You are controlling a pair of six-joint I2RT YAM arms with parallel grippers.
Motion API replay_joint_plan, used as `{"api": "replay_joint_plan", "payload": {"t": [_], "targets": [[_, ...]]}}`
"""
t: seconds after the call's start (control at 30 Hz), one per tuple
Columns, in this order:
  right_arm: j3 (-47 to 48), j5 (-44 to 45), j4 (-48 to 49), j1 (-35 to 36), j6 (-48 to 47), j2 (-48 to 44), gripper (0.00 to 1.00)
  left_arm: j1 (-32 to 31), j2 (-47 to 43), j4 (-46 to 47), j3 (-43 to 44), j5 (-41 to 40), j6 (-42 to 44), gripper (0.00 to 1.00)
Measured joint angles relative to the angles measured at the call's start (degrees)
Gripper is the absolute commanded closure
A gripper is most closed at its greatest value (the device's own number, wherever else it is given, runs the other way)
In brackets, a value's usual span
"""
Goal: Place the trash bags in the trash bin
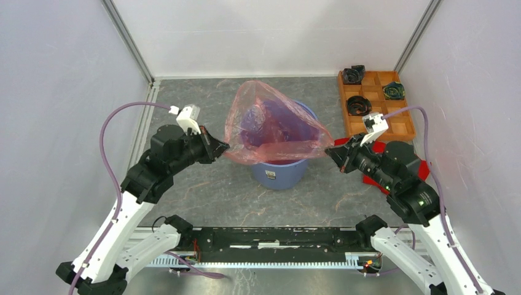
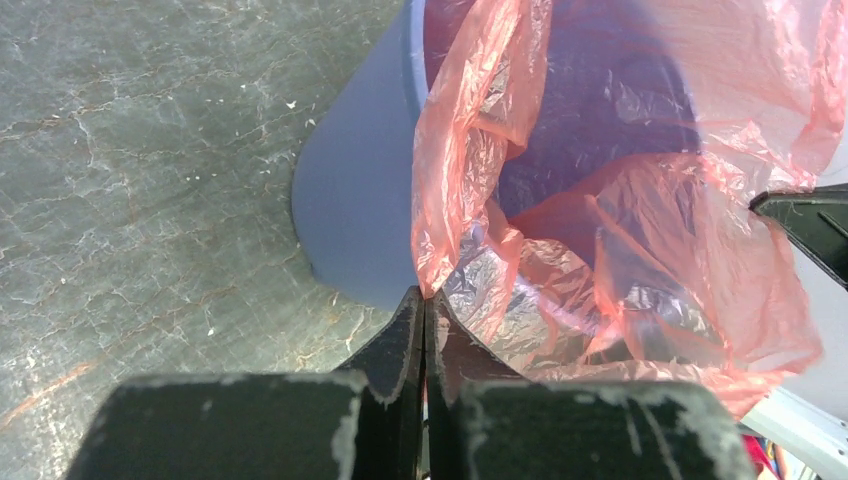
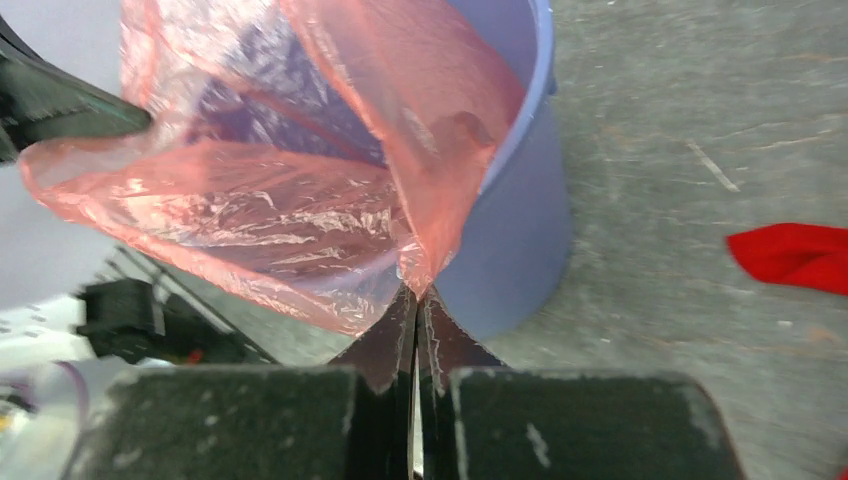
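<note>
The translucent red-pink trash bag [image 1: 273, 126] is stretched open over the blue trash bin [image 1: 279, 171], its lower part hanging inside the bin. My left gripper [image 1: 226, 147] is shut on the bag's left edge [image 2: 440, 250], beside the bin's wall [image 2: 360, 200]. On the other side my right gripper [image 1: 329, 150] is shut on the bag's right edge [image 3: 425, 255], next to the bin [image 3: 520, 240]. The bag's mouth rises in a peak above the bin's far rim. The opposite gripper's fingertip shows at the edge of each wrist view.
An orange compartmented tray [image 1: 376, 101] with dark round objects sits at the back right. A solid red cloth [image 1: 375, 179] lies under the right arm, also visible as a red cloth [image 3: 790, 255] on the grey tabletop. White walls enclose the table.
</note>
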Motion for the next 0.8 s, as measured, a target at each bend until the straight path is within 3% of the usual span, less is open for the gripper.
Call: {"api": "replay_joint_plan", "payload": {"t": [0.2, 0.5, 0.8], "targets": [[-0.31, 6.45, -5.68, 0.00, -11.23, -4.44, 1.00, 0.00, -5.40, 5.79, -6.95, 0.50, -1.07, 0.98], [-3.98, 11.52, -7.93, 0.00, -16.50, -5.16, 1.00, 0.00, -11.15, 11.56, -14.62, 1.66, -4.07, 0.98], [-4.92, 2.47, -6.75, 0.00, -14.60, -7.58, 0.99, 0.00, -15.96, 14.84, -16.41, 5.92, -7.50, 0.97]]}}
